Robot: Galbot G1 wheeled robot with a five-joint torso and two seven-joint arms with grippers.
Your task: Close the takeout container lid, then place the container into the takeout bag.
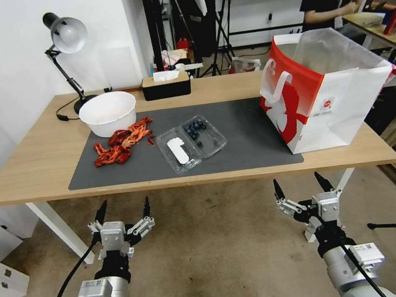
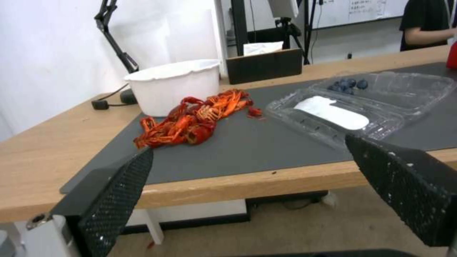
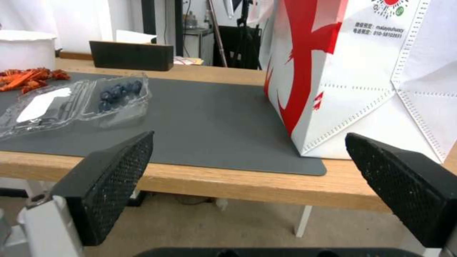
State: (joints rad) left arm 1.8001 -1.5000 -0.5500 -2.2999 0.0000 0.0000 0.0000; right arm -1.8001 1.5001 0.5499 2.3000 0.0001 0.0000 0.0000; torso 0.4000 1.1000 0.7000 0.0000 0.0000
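The takeout container (image 1: 191,141) lies open and flat near the middle of the dark mat (image 1: 249,131), its 2 clear halves side by side. The lid (image 1: 178,152), bearing a white oblong label, is the half nearer the table's front edge; the tray half holds a few blueberries (image 1: 194,128). Left of the container lies a heap of red crayfish shells (image 1: 121,143), touching a white bowl (image 1: 108,113). The takeout bag (image 1: 320,94) stands upright at the mat's right end, mouth open, well apart from the container. Left gripper (image 1: 123,210) and right gripper (image 1: 301,185) are held a little higher than the wooden table (image 1: 37,161), in front of its front edge, each with fingers spread wide and holding nothing.
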